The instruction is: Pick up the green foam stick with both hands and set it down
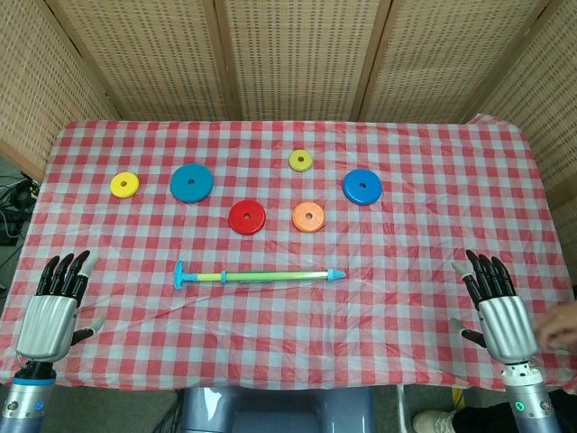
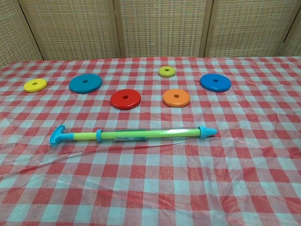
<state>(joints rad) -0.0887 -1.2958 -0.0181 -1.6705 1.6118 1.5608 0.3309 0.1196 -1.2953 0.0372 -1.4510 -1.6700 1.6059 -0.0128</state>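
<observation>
The green foam stick [image 1: 261,276] lies flat across the middle of the red-checked table [image 1: 433,343], with a blue T-shaped cap at its left end and a blue tip at its right; the chest view shows the stick [image 2: 141,135] too. My left hand [image 1: 52,311] hovers at the table's front left corner, fingers apart and holding nothing, well left of the stick. My right hand [image 1: 499,311] is at the front right, also with fingers spread and nothing in it, well right of the stick. Neither hand appears in the chest view.
Behind the stick lie several flat rings: yellow [image 1: 124,184], large teal [image 1: 191,183], red [image 1: 246,217], orange [image 1: 308,216], small yellow-green [image 1: 300,161] and blue [image 1: 361,187]. Wicker screens [image 1: 288,54] close off the back. A person's hand [image 1: 561,327] shows at the right edge.
</observation>
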